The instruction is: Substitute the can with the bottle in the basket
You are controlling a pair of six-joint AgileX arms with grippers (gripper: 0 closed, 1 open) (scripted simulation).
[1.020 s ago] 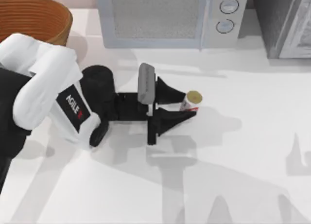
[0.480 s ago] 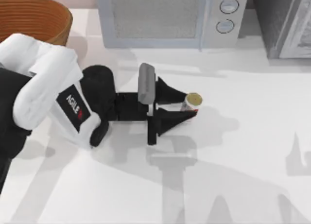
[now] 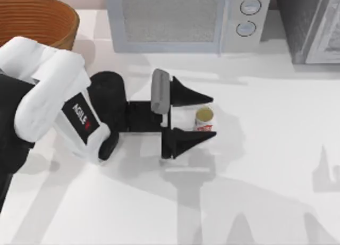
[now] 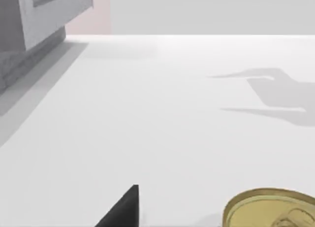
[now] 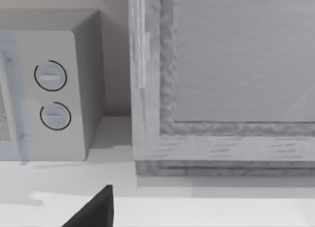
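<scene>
Left gripper spread wide around the can, out on the table.

Basket (image 3: 37, 19) sits at 10 o'clock, well apart from the work. Your left gripper (image 3: 204, 117) sits near centre, fingers (image 3: 194, 99) splayed either side of the can (image 3: 204, 119), not squeezing it; can stands upright on the table (image 3: 265, 165), presumably parked there to free the basket for the bottle. Microwave (image 3: 186, 19) at 12. Right gripper (image 5: 93, 210): can't tell its opening.

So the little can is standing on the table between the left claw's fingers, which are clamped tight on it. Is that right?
Not quite. The can does stand upright on the table between the left gripper's fingers, but they are spread open, with a gap on each side of the can. The top view shows it.
</scene>
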